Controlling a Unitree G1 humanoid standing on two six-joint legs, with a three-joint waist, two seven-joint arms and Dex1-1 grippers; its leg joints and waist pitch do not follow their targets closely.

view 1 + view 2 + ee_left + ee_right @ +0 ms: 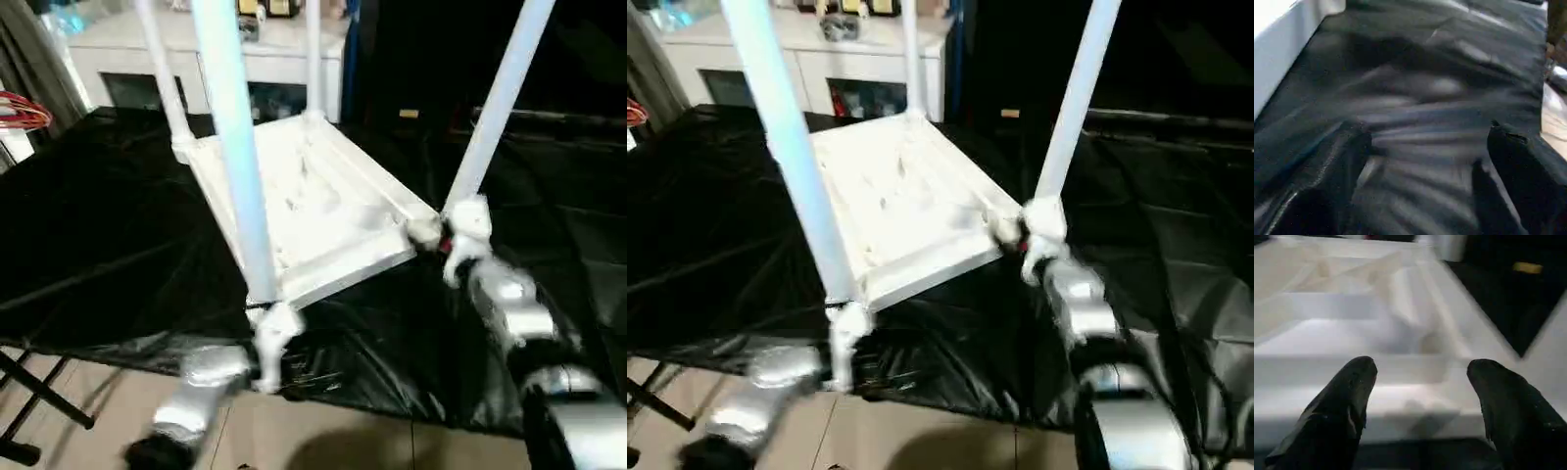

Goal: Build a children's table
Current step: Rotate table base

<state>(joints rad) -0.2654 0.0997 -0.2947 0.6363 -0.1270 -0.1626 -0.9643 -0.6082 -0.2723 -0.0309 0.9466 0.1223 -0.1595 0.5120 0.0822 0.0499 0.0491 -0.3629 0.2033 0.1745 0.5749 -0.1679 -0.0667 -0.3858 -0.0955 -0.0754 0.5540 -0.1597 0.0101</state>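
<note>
Four white legs rise from your upturned children's table (313,206), which lies top-down and tilted on the black-sheeted worktop (98,245), a white cabinet (245,59) behind it. At left, your left gripper (1425,147) hangs by the table's near-left corner, its fingers (1342,161) spread wide over bare black sheet, gripping nothing. At right, your right gripper (1420,382) sits at the near-right corner, fingers (1347,391) apart just before the table's rim, nothing between them.
</note>
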